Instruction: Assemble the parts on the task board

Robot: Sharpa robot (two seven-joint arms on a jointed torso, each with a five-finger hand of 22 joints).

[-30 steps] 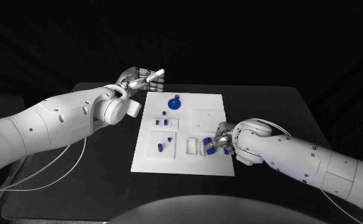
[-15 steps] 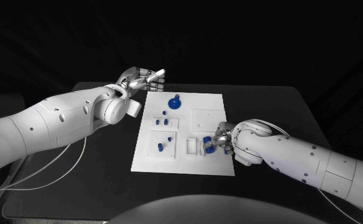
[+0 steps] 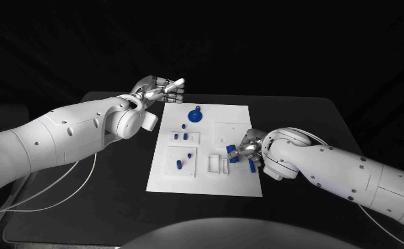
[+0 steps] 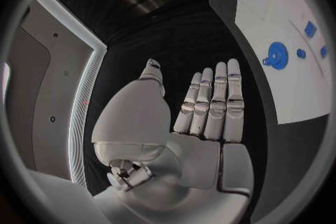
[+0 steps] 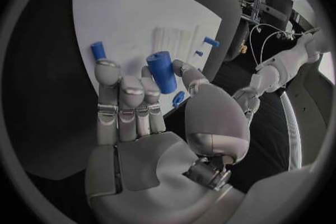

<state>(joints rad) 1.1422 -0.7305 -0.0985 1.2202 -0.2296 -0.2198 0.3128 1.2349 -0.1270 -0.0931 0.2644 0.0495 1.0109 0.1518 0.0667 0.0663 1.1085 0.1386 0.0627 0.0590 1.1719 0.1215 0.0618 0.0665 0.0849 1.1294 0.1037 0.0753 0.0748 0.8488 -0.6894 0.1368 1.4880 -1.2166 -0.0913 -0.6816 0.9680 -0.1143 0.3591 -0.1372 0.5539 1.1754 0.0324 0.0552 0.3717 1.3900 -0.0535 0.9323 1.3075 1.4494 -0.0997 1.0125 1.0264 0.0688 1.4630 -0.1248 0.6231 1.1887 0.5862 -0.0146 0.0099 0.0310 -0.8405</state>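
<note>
Task board (image 3: 206,144) mid-desk; right hand (image 3: 246,151) fingers pinch a blue cylinder (image 5: 162,71), partly hidden from above. Left hand (image 3: 160,90) flat, fingers straight, empty.

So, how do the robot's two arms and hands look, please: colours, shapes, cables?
Both arms are white, with smooth rounded shells and small dark dots like screw holes. The left arm has thin pale cables hanging below it; the right arm has a thin cable looping near its wrist. The left hand and the right hand are silver, with segmented metallic fingers.
</note>
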